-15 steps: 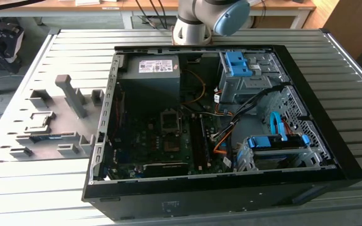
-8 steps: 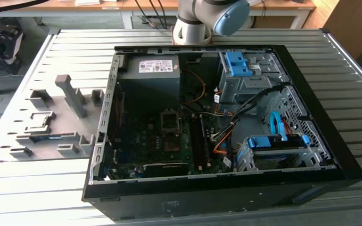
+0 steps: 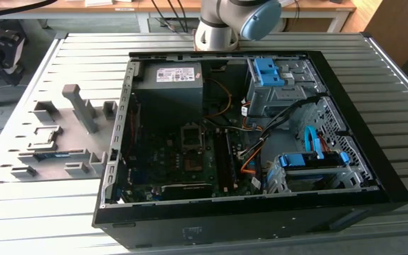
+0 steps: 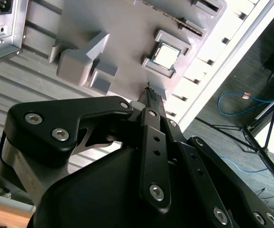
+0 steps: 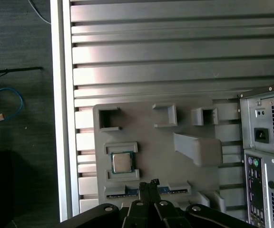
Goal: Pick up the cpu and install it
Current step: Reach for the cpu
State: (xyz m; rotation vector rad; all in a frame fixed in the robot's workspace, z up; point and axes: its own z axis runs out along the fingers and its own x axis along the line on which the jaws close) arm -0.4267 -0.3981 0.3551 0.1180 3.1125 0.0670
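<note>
- Silver-grey, the cpu (image 5: 122, 163) lay face up in its pocket of the grey holder tray (image 5: 156, 142), outside the computer case (image 3: 225, 228).
- Pick-up had not begun, I judged: the gripper (image 5: 149, 183) hung over the tray, near the chip, fingertips pressed together, holding nothing.
- Grasping would call for opened jaws squared to its edges.
- Slatted metal table (image 3: 76, 53); 1 blue cable (image 5: 21, 101) on the dark floor.

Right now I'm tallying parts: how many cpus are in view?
1. The cpu lies in a square pocket of the grey tray beside the case; another could be hidden inside the case.
</note>
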